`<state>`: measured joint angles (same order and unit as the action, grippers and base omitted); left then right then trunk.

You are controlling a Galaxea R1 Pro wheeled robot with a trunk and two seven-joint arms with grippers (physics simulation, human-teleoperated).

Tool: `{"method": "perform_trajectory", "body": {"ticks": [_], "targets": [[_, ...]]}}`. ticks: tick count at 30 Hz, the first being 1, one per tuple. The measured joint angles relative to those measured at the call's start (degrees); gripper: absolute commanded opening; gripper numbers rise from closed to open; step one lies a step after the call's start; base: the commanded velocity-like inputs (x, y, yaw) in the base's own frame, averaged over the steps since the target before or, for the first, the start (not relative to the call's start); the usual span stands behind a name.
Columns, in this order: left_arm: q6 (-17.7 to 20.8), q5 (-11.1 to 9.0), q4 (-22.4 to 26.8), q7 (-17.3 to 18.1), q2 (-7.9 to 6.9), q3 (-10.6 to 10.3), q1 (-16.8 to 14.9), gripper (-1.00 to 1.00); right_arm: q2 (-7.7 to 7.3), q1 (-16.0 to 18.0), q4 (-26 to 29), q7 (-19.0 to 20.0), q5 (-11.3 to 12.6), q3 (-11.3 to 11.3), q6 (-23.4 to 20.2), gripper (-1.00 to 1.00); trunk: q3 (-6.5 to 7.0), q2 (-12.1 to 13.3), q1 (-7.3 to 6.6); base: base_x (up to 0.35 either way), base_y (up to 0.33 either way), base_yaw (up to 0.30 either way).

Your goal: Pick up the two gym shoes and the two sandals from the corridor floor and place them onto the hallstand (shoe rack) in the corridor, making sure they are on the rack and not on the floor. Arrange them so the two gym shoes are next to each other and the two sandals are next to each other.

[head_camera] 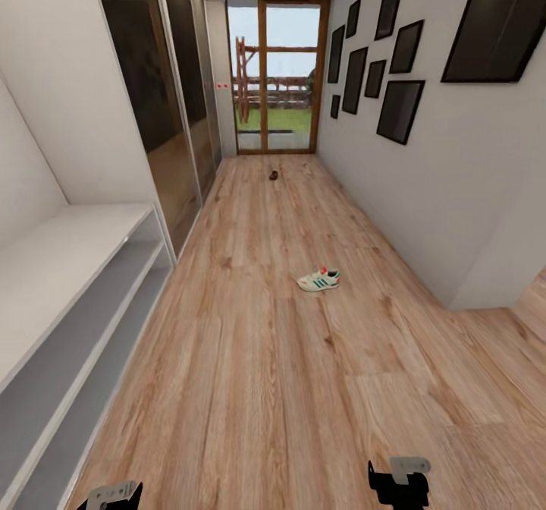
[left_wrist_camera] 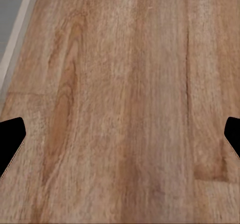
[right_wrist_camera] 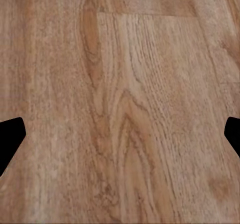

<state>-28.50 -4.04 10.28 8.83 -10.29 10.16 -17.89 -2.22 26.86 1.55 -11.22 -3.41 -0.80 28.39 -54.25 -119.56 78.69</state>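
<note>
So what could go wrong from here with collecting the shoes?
The white, green-striped gym shoe lies alone mid-corridor; its partner may need a search. The small dark brown sandal, far off by the glass door, could be overlooked. The light grey shoe rack hugs the left wall, so turning might clip it.

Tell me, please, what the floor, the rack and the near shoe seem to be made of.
Floor: wood-look planks, probably laminate, matte; grain, knots and plank seams show. Rack: smooth light grey board, likely painted, matte; flat tiers without grain. Shoe: white upper with green stripes and red accents, perhaps leather or synthetic; too small to tell.
</note>
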Motion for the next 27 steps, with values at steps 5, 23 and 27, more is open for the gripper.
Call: {"method": "perform_trajectory", "body": {"ticks": [5, 23, 27], "targets": [[0.0, 0.01, -0.01, -0.02, 0.0, 0.0, 0.0, 1.0, 0.01, 0.0, 0.0, 0.0, 0.0, 0.0, 0.0, 1.0, 0.0, 0.0, 0.0, 0.33, 0.025, 0.0], [0.0, 0.03, -0.02, -0.01, 0.0, 0.0, 0.0, 1.0, 0.02, 0.0, 0.0, -0.01, 0.0, 0.0, 0.01, 1.0, 0.0, 0.0, 0.0, 0.335, 0.003, 0.0], [0.0, 0.03, -0.02, -0.02, 0.0, 0.0, 0.0, 1.0, 0.02, 0.0, 0.0, -0.01, 0.0, 0.0, 0.01, 1.0, 0.0, 0.0, 0.0, 0.336, 0.0, 0.0]]}}
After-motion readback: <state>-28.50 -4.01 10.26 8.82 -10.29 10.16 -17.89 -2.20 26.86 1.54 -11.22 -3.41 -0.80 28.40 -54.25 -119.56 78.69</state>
